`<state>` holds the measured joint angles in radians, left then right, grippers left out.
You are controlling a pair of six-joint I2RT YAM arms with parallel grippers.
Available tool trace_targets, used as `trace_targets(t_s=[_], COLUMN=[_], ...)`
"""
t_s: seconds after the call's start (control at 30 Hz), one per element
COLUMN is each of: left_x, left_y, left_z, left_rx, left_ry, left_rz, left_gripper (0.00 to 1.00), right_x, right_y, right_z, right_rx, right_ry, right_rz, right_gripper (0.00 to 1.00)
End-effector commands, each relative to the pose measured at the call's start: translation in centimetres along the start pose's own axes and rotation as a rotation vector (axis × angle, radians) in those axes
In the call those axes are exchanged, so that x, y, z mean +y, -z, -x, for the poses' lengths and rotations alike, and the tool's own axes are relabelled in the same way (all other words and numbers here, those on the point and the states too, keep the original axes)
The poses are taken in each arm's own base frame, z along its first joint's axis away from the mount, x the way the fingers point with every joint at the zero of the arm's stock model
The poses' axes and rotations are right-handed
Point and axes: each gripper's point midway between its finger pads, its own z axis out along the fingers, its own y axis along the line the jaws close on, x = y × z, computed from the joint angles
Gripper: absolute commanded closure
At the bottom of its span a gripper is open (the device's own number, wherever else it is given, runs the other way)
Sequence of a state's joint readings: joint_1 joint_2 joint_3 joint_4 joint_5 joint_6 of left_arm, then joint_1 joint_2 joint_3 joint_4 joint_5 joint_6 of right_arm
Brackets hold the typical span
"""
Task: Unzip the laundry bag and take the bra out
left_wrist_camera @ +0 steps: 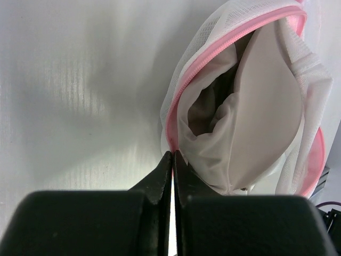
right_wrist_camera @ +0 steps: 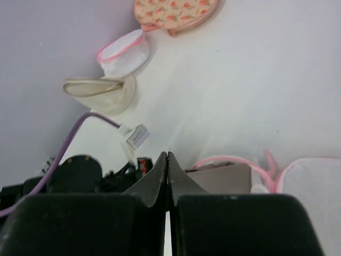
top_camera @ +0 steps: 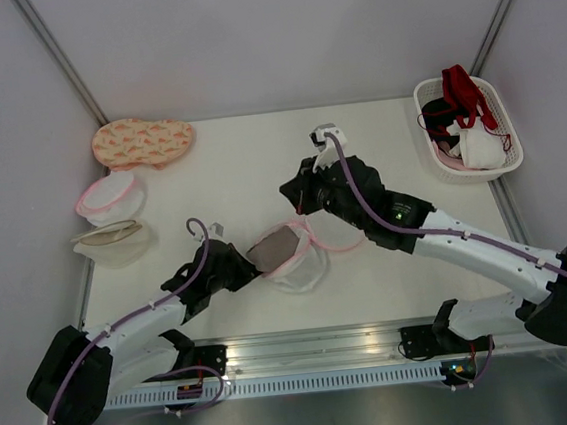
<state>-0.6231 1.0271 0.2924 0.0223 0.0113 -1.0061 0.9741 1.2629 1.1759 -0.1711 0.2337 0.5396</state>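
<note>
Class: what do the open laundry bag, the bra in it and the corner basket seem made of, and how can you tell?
The laundry bag: thin white mesh fabric, see-through with a fine grid, pink zipper rim. The bra: smooth matte taupe fabric, probably padded; cup holds its shape. The basket: likely white plastic, slotted rigid wall.

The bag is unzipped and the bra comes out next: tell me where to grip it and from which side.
Pinch the bra by the cup edge jutting from the open mouth of the laundry bag, probably from above with the right gripper: the padded cup stands clear of the mesh there.
</note>
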Motion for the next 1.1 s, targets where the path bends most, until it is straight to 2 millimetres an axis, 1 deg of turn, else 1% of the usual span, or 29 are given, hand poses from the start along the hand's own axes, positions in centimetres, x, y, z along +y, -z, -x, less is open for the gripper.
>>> trace_targets(t_s=[0.0, 0.03, 0.1, 0.13, 0.17, 0.2, 0.23, 0.27, 0.3, 0.33, 0.4, 0.47, 0.5, 0.57, 0.6, 0.67, 0.7, 0.77, 0.8, 0.87, 0.97, 1.0, 1.03, 1.07], left_x=[-2.8, -3.0, -2.8, -2.7, -2.6, -2.2, -2.2, -2.2, -1.8, -1.7, -1.4, -1.4, -1.0, -0.8, -0.7, -0.6, -0.6, -0.7, -0.8, -1.0, -1.2, -1.1, -1.0, -1.0], left_y=[0.2, 0.3, 0.3, 0.3, 0.3, 0.3, 0.3, 0.4, 0.3, 0.4, 0.5, 0.6, 0.6, 0.6, 0.7, 0.7, 0.7, 0.8, 0.9, 1.1, 1.3, 1.3, 1.3, 1.3], left_z=[1.1, 1.2, 1.3, 1.3, 1.3, 1.2, 1.1, 1.2, 0.9, 1.0, 0.9, 0.9, 1.2, 1.1, 1.1, 1.1, 1.2, 1.3, 1.5, 1.7, 2.0, 2.1, 2.0, 1.9], left_rx=[-0.015, -0.018, -0.021, -0.026, -0.028, -0.026, -0.028, -0.034, -0.034, -0.043, -0.051, -0.053, -0.076, -0.08, -0.085, -0.089, -0.096, -0.105, -0.115, -0.128, -0.146, -0.149, -0.148, -0.147], left_ry=[0.025, 0.027, 0.026, 0.026, 0.029, 0.035, 0.042, 0.049, 0.054, 0.059, 0.07, 0.079, 0.083, 0.091, 0.093, 0.099, 0.102, 0.109, 0.111, 0.111, 0.114, 0.113, 0.114, 0.116], left_rz=[-0.082, -0.084, -0.074, -0.071, -0.068, -0.062, -0.063, -0.071, -0.066, -0.069, -0.071, -0.075, -0.063, -0.061, -0.064, -0.066, -0.072, -0.081, -0.088, -0.103, -0.112, -0.112, -0.11, -0.108], left_gripper=[0.98, 0.98, 0.98, 0.98, 0.98, 0.98, 0.98, 0.98, 0.98, 0.98, 0.98, 0.98, 0.98, 0.98, 0.98, 0.98, 0.98, 0.98, 0.98, 0.98, 0.98, 0.98, 0.98, 0.98], right_x=[-0.7, -0.6, -0.8, -1.0, -1.3, -0.9, -1.2, -1.0, -0.8, -1.0, -1.0, -1.1, -1.3, -1.5, -1.8, -1.5, -1.9, -1.7, -1.8, -1.5, -1.6, -1.4, -1.5, -1.6], right_y=[-1.6, -2.5, -3.2, -3.7, -3.9, -3.9, -4.2, -4.3, -4.4, -4.6, -4.8, -5.0, -5.3, -5.6, -5.9, -6.2, -6.5, -6.9, -7.1, -7.4, -8.0, -8.3, -8.4, -8.6], right_z=[0.1, -1.3, -3.4, -4.9, -6.0, -7.2, -8.7, -9.5, -10.2, -11.4, -12.9, -14.2, -15.2, -16.4, -17.8, -19.0, -20.1, -20.9, -21.9, -22.6, -23.8, -23.7, -23.9, -23.8], right_rx=[0.028, 0.081, 0.145, 0.183, 0.207, 0.232, 0.267, 0.288, 0.304, 0.333, 0.365, 0.391, 0.414, 0.441, 0.469, 0.494, 0.516, 0.53, 0.55, 0.563, 0.584, 0.579, 0.577, 0.575], right_ry=[-0.037, -0.026, 0.017, 0.04, 0.059, 0.079, 0.09, 0.092, 0.095, 0.103, 0.107, 0.105, 0.112, 0.117, 0.128, 0.139, 0.145, 0.143, 0.149, 0.154, 0.15, 0.148, 0.15, 0.149], right_rz=[0.018, 0.024, 0.019, 0.006, -0.011, 0.0, -0.005, 0.009, 0.017, 0.014, 0.012, 0.013, 0.006, -0.008, -0.019, -0.023, -0.036, -0.036, -0.039, -0.037, -0.046, -0.046, -0.053, -0.059], right_gripper=[1.0, 1.0, 1.0, 0.98, 0.95, 0.91, 0.79, 0.75, 0.72, 0.64, 0.56, 0.53, 0.51, 0.5, 0.49, 0.48, 0.48, 0.47, 0.47, 0.46, 0.46, 0.47, 0.5, 0.61])
